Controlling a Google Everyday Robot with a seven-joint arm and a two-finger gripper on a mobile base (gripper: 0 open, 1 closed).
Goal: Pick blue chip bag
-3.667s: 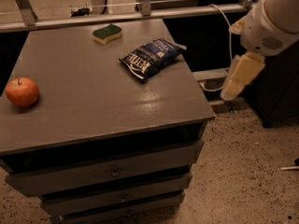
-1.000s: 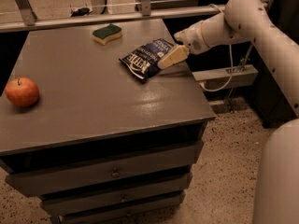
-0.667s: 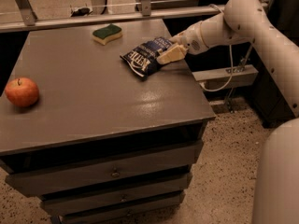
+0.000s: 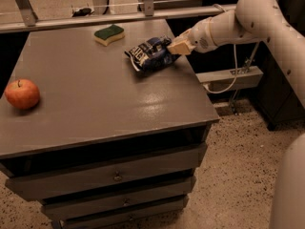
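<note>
Toward one o'clock on the grey table (image 4: 95, 109), close to its right edge: blue chip bag (image 4: 148, 54), dark and crinkled, white lettering facing up, lying on the tabletop. At the three o'clock end of the bag, touching it: gripper (image 4: 177, 46), pale tan, pointing toward nine o'clock. Slightly open; whether any hold on the bag not discernible. Behind the gripper, toward three o'clock: cream-coloured arm (image 4: 248, 18), reaching in from beyond the right table edge, with a rounded elbow at upper right and a further segment descending along the right border. At twelve o'clock on the tabletop, near the far edge and at about ten o'clock from the bag: sponge (image 4: 109, 34), green on top, yellow beneath, near the bag but not touching it. At nine o'clock, near the left edge and well apart from bag and sponge: red apple (image 4: 21, 94), stem up. Below the tabletop, at six o'clock: open shelf gap, then stacked drawers (image 4: 114, 175) with small central knobs. Beyond the far edge, at twelve o'clock: metal rail (image 4: 71, 20) running left to right. Off the table at three o'clock: pale cable (image 4: 235, 66) hanging beside a grey box (image 4: 226, 75), with speckled floor (image 4: 238, 147) beneath
</note>
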